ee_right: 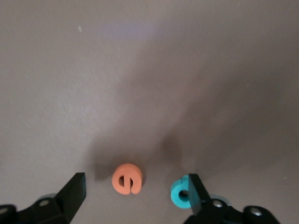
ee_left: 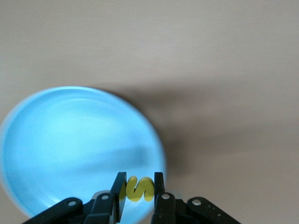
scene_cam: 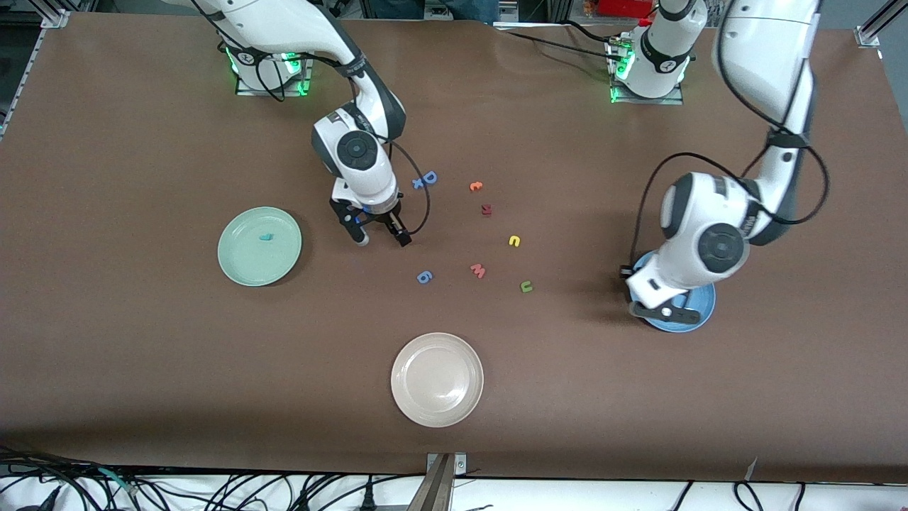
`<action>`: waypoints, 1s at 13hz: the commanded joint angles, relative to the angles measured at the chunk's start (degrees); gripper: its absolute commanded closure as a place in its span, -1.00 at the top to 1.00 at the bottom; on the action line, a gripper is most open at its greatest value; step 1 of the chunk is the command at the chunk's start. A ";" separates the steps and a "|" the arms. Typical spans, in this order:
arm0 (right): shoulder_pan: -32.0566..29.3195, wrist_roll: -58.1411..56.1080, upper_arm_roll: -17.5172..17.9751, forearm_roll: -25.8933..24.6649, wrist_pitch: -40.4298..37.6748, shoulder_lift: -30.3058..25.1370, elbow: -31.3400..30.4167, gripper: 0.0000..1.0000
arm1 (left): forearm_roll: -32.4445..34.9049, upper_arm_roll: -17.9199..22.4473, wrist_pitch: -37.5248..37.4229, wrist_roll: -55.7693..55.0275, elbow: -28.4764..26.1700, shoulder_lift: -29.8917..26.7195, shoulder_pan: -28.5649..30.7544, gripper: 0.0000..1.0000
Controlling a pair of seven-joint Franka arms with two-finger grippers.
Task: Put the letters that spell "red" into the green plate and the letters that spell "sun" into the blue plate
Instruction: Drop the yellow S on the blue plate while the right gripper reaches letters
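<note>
The right gripper [ee_right: 133, 196] hangs low over the table between the green plate [scene_cam: 259, 246] and the loose letters, its fingers spread wide and holding nothing. In the right wrist view the orange "e" [ee_right: 127, 178] lies on the table between the two fingers, closer to one than the other, and the teal "d" [ee_right: 181, 192] sits right against the second finger, so a closing could catch both. The table around them is bare, with room to shift. One teal letter [scene_cam: 266, 237] already lies in the green plate.

The left gripper [ee_left: 136, 191] is pinched tight on the yellow "s" [ee_left: 137, 188], over the rim of the blue plate [ee_left: 70, 149]. I judge it should go further toward the plate's centre before release.

The yellow "n" [scene_cam: 515, 241] and green "u" [scene_cam: 526, 287] wait on the table, closer to the left arm
</note>
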 commanded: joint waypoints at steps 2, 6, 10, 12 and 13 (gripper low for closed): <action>1.37 0.43 -0.25 0.96 2.06 2.54 2.24 0.61 | 1.07 -0.73 -1.03 8.83 0.38 -0.56 5.63 -0.70; 1.20 0.17 -0.51 0.87 1.53 1.85 2.41 0.53 | 0.98 -0.73 -0.76 9.64 1.17 0.41 6.26 0.69; 1.02 -0.62 -1.12 0.52 -1.27 0.35 2.68 0.53 | 0.98 -0.81 -0.85 9.46 1.26 0.23 6.26 1.00; 1.02 -2.11 -1.48 0.08 -3.03 0.08 2.68 0.53 | 0.10 -0.99 -0.76 8.41 1.43 0.23 5.56 1.00; 1.02 -2.99 -1.48 0.08 -3.99 0.08 2.68 0.53 | -0.77 -1.34 -0.76 8.06 1.44 0.32 5.55 1.00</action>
